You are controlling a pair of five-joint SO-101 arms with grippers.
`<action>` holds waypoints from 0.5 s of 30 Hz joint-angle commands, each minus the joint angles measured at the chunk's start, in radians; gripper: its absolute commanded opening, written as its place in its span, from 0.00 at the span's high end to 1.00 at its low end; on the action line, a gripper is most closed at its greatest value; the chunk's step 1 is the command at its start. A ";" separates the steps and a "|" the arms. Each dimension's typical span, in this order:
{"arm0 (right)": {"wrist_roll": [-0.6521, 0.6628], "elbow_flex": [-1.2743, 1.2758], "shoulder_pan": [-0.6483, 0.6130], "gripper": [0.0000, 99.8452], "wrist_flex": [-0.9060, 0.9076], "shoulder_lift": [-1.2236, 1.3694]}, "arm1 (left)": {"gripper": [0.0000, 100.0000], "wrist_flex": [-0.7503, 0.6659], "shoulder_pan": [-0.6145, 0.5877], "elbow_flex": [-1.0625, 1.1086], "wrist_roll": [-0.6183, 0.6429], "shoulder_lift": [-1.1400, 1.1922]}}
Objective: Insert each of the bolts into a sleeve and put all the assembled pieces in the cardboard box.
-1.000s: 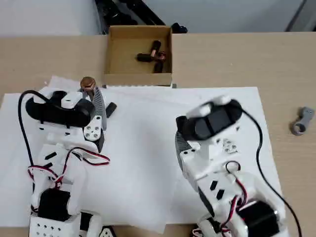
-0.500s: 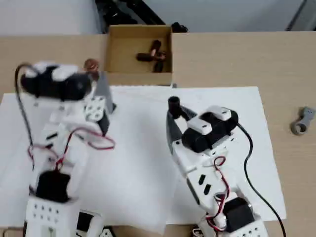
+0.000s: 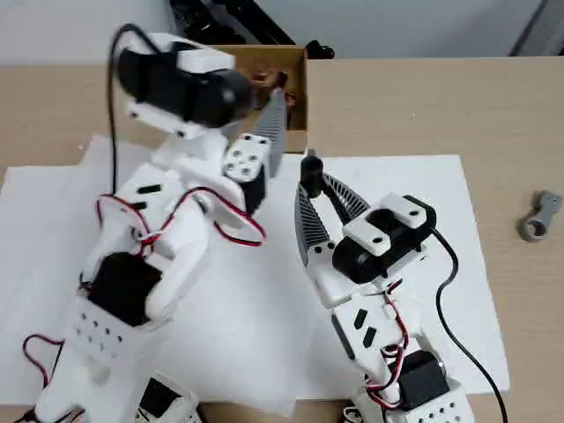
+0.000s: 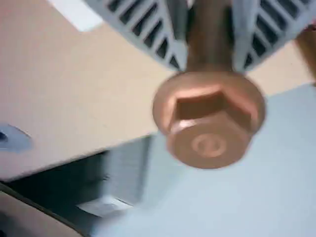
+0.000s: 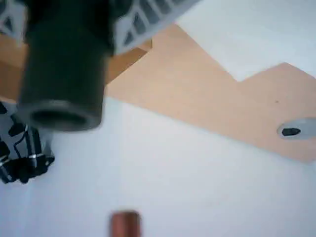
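setting: robotics lab bench | cues: wooden table, white paper sheet, grey loose part

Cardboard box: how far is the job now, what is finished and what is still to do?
Done: the cardboard box is mostly hidden behind the left arm, so its contents cannot be counted. In hand: the left pincer grips a copper bolt, the right pincer a black sleeve, not yet joined. Left: insert the bolt, then put the piece in the box.

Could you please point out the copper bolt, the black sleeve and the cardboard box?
Copper-coloured hex-head bolt (image 4: 210, 123), left wrist view, its head.
Black cylindrical sleeve (image 5: 64, 69), right wrist view, its side.
Brown cardboard box (image 3: 298, 141), high view, front-right corner.
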 commanded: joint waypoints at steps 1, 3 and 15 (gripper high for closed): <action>0.006 -0.011 0.002 1.00 -0.041 -0.018 | 0.99 0.003 0.031 -0.064 0.005 0.023; 0.006 -0.011 0.002 1.00 -0.047 -0.018 | 0.99 0.003 0.057 -0.064 0.003 0.043; 0.005 -0.011 0.002 1.00 -0.067 -0.018 | 0.99 0.005 0.069 -0.061 0.035 0.103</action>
